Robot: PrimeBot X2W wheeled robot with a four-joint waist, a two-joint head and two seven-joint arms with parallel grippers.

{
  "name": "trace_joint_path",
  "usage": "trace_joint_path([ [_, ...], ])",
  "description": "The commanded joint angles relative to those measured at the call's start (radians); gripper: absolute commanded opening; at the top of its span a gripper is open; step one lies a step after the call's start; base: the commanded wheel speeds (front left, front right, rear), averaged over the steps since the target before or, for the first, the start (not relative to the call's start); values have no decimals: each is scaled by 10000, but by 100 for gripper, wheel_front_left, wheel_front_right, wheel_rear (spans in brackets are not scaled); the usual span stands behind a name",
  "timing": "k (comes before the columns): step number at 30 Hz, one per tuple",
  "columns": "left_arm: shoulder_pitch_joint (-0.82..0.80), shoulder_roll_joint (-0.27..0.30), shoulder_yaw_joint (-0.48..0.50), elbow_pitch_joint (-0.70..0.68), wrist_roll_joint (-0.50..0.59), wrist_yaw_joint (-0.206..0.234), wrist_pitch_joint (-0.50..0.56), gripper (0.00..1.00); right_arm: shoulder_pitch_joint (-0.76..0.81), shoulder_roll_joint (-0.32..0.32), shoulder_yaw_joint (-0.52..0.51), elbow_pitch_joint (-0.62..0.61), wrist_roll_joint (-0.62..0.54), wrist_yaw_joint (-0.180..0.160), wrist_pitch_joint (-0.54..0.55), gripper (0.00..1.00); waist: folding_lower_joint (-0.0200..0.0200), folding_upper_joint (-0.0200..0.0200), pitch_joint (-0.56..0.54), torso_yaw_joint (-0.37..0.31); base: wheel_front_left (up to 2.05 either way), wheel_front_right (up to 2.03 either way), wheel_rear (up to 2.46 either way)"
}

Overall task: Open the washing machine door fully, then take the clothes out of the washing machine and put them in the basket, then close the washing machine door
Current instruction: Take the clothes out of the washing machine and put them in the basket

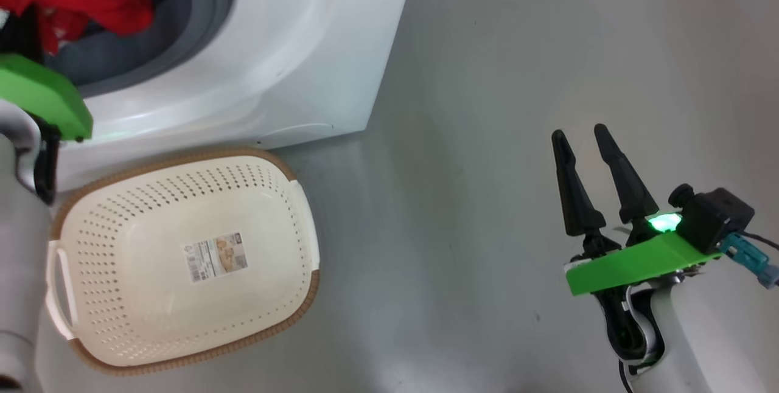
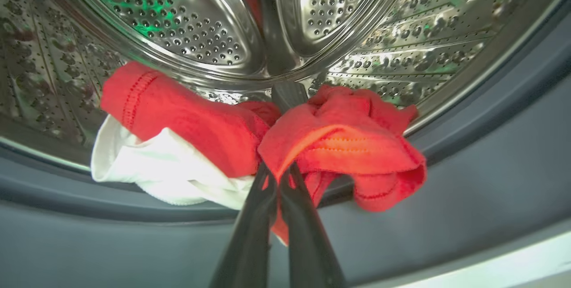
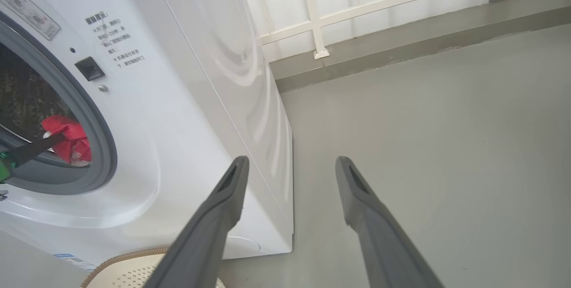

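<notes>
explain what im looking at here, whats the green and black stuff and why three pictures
It is a two-armed robot unloading a washing machine. One picture comes from a camera on its head, looking down; the other two come from cameras on its wrists. The black prongs are fingers, and each pair forms an end effector on a green mount. The left end effector is inside the steel drum, shut on the red and white clothes. The right end effector hangs open over the grey floor, holding nothing. The cream basket on the floor is empty.
</notes>
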Motion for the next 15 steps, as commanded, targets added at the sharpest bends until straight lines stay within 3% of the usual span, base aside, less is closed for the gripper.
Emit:
trace_joint_path([
  [1, 382, 439, 356, -728, -178, -53, -116, 0, 348, 5, 140, -183, -151, 63, -65, 100, 0, 0, -391, 209, 0, 0, 0],
  [8, 2173, 255, 1276, -3086, -453, -61, -121, 0, 758, 5, -107, -134, -314, 63, -65, 100, 0, 0, -988, 515, 0, 0, 0],
  [15, 3809, -292, 2167, -5350, -326, -162, -122, 0, 1158, 5, -327, -133, -488, 63, -65, 100, 0, 0, -1503, 907, 0, 0, 0],
])
